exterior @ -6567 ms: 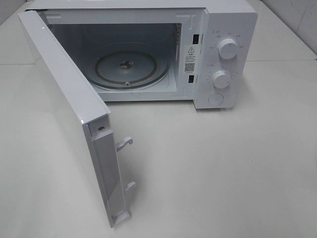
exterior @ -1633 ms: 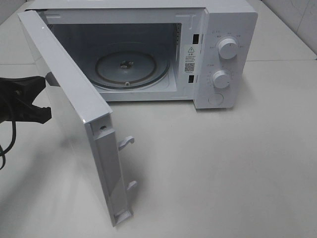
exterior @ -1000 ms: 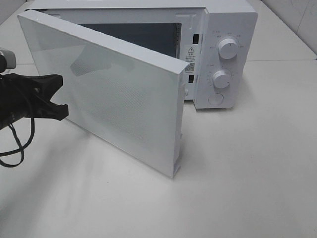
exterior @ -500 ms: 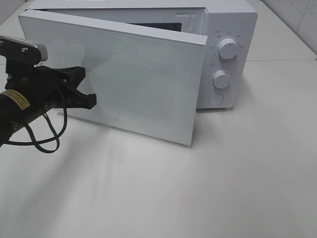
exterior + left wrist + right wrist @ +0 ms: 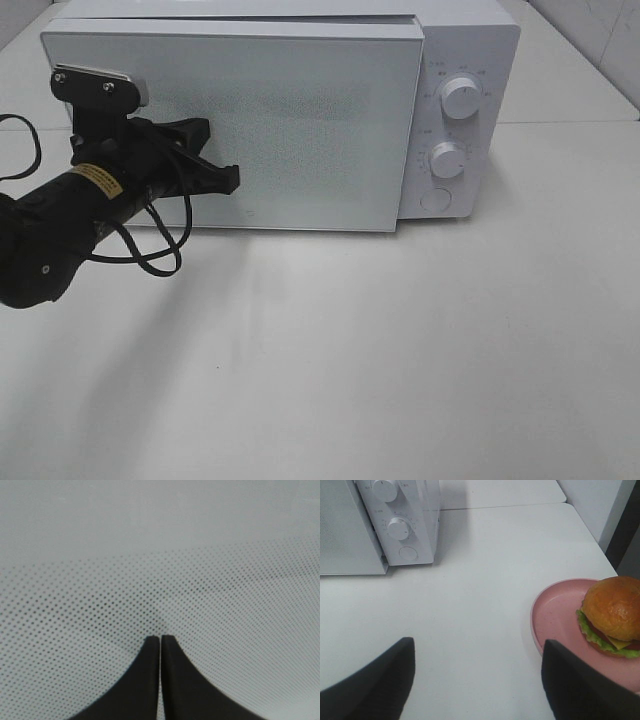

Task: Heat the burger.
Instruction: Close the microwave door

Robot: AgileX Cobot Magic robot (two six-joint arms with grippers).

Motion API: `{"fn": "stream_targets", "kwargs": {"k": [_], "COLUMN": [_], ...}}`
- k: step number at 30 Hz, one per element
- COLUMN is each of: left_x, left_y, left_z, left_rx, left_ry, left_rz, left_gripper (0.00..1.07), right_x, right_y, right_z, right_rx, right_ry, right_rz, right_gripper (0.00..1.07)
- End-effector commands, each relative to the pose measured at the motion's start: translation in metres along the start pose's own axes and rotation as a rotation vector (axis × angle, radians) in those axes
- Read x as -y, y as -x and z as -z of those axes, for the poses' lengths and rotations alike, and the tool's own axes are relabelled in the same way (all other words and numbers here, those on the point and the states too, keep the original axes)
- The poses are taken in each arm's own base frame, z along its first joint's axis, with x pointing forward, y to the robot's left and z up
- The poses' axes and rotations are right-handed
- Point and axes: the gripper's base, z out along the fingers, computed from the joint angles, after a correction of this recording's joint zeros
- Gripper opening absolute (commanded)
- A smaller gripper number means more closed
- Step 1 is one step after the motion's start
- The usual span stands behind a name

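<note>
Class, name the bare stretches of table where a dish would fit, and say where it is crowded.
Bare: the table in front of the microwave, and the stretch between its knobs and the pink plate. Crowded: at the door, where the shut left gripper presses.

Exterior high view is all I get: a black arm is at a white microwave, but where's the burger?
Observer: The burger shows only in the right wrist view, on a pink plate on the table, on the knob side of the microwave.
Operator: Is anything holding it?
Observer: No. The right gripper hangs above the table beside the plate, open and empty.
Operator: And the black arm, is it gripping the door?
Observer: No. The left gripper is shut, its tips pressed on the dotted door.
</note>
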Motion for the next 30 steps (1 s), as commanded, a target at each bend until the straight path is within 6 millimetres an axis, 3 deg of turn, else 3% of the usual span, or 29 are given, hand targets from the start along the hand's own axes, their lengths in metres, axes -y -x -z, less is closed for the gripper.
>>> {"fn": "stream_targets", "kwargs": {"k": [1, 10, 24, 30], "left_x": [-0.001, -0.001, -0.008, -0.008], "left_y": [0.007, 0.014, 0.015, 0.017], "left_z": [-0.005, -0.019, -0.022, -0.034], "left_rx": [0.035, 0.070, 0.068, 0.079], "left_ry": [0.022, 0.028, 0.109, 0.118], "left_rz": [0.013, -0.004, -0.042, -0.035], "left_gripper": [0.01, 0.01, 0.01, 0.01], "right_x": [0.000, 0.000, 0.000, 0.000], "right_y": [-0.002, -0.002, -0.002, -0.002], "right_z": [0.003, 0.003, 0.003, 0.003], "right_rx": [0.036, 0.036, 0.036, 0.036], "right_ry": [0.002, 0.002, 0.002, 0.002], "right_rz": [0.011, 0.011, 0.011, 0.011], "right_gripper": [0.68, 0.68, 0.68, 0.68]}}
